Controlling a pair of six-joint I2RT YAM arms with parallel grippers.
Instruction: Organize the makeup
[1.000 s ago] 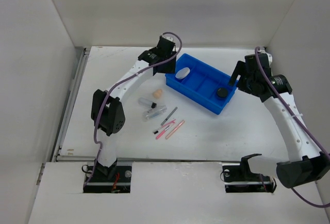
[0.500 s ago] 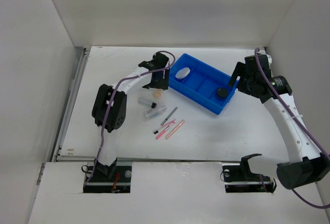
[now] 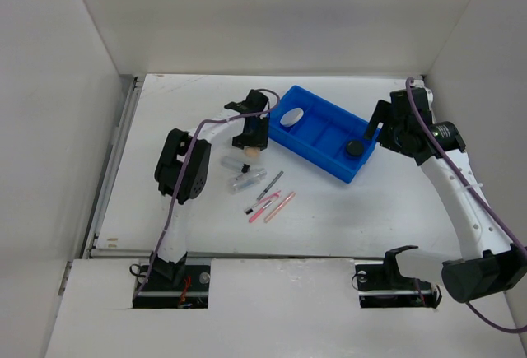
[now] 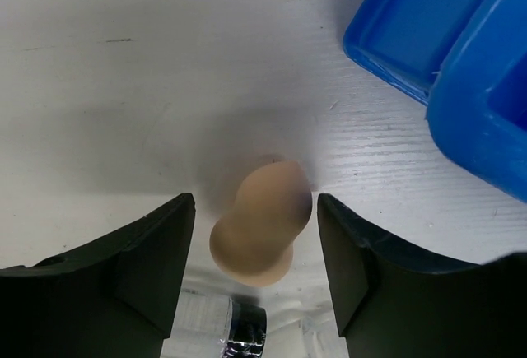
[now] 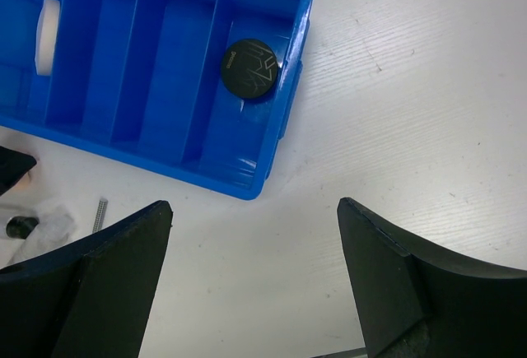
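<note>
The beige egg-shaped sponge [image 4: 262, 230] lies on the white table between the fingers of my open left gripper [image 4: 254, 206], untouched by either; from above, the left gripper [image 3: 249, 136] covers most of it. Two clear vials [image 3: 233, 163] [image 3: 244, 182], a thin dark brush [image 3: 269, 185] and the pink sticks [image 3: 272, 206] lie just in front. The round black compact [image 5: 250, 68] sits in the right end compartment of the blue tray [image 5: 165, 62]. My right gripper [image 5: 254, 208] is open and empty, above the table by that end of the tray.
A white oval item [image 3: 291, 116] lies in the left end of the blue tray [image 3: 325, 119]. One vial's black cap [image 4: 247, 325] shows just in front of the sponge. White walls close in the table on three sides.
My left gripper has moved from the tray's left end toward the near side and come down around the sponge, still open. The right arm has not moved.
</note>
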